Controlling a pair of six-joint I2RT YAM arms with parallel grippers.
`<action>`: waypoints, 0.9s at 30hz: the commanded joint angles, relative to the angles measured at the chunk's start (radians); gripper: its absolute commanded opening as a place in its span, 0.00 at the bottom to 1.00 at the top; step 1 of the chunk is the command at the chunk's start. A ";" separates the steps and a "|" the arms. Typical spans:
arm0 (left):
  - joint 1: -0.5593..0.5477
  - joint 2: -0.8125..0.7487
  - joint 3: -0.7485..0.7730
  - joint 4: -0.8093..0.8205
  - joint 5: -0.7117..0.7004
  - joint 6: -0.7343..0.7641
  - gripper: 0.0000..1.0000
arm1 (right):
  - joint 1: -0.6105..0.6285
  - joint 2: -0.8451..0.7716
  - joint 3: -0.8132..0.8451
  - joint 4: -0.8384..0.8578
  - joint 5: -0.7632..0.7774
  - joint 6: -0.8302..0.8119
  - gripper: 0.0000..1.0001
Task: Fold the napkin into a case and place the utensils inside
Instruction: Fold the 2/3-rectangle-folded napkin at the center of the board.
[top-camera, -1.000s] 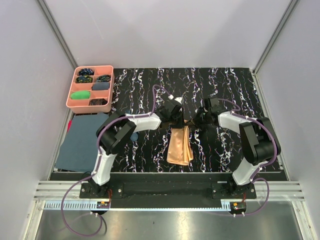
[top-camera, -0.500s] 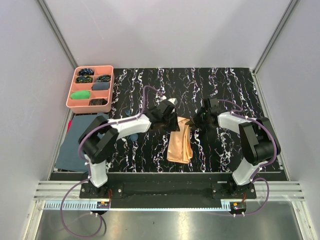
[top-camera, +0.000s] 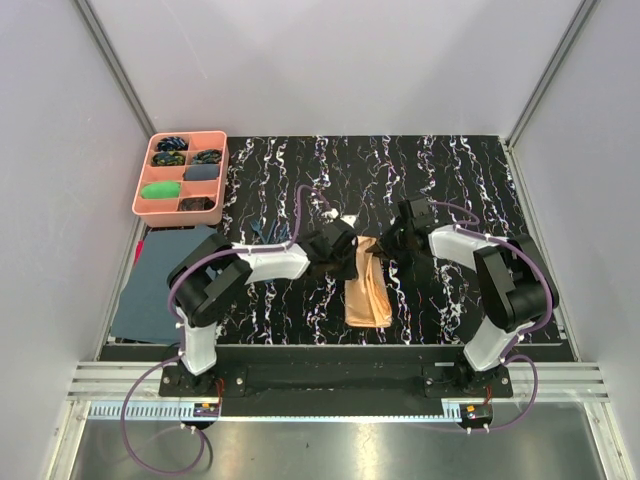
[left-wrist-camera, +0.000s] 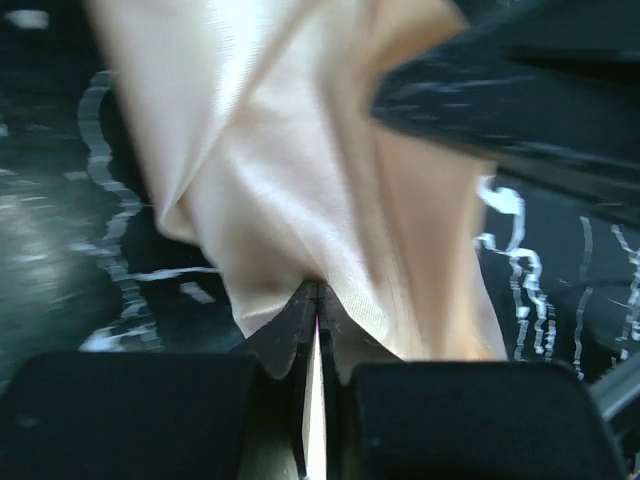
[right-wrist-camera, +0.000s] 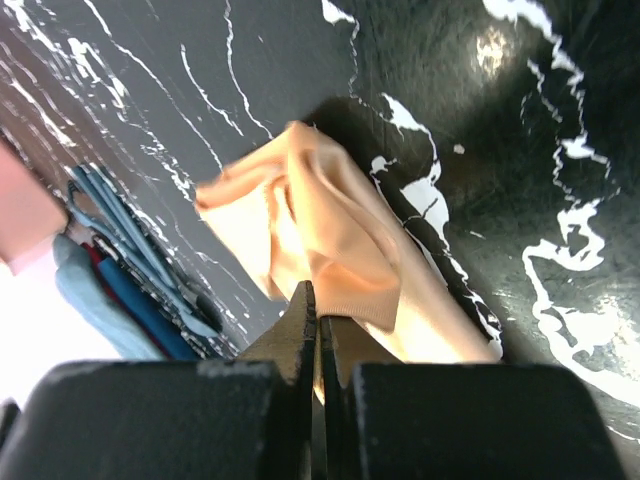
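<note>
**Fold stage, near its end.** My left gripper (left-wrist-camera: 316, 292) is closed to a slit on a fold of the napkin (left-wrist-camera: 300, 190), and the satin bunches up from the fingertips. My right gripper (right-wrist-camera: 312, 296) is likewise pinched shut on the napkin's opposite edge, where the cloth rises in a loose peak just ahead of the tips.

From above, the two grippers face each other across the far end of the napkin (top-camera: 367, 295). It lies between them as a narrow layered strip running back toward my bases on the table (top-camera: 450, 180).

**Judgement:** the cloth is already narrowed to a strip, but its far end is rumpled and lifted, so the case is not yet flat or finished. The utensils (right-wrist-camera: 140, 275), slim blue pieces, lie on the table past the napkin from my right fingertips, apart from the cloth. None is inside.

**Remaining:** settle the last fold, release, then fetch and insert the utensils.
</note>
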 joint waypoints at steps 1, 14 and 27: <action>-0.027 0.042 -0.044 0.086 -0.016 -0.044 0.06 | 0.037 -0.019 0.025 -0.017 0.100 0.071 0.00; -0.012 0.034 -0.065 0.099 -0.013 -0.024 0.06 | 0.069 -0.045 0.011 0.001 0.133 0.082 0.00; -0.007 0.032 -0.042 0.079 0.012 -0.015 0.05 | 0.070 -0.134 0.025 -0.074 0.143 0.048 0.00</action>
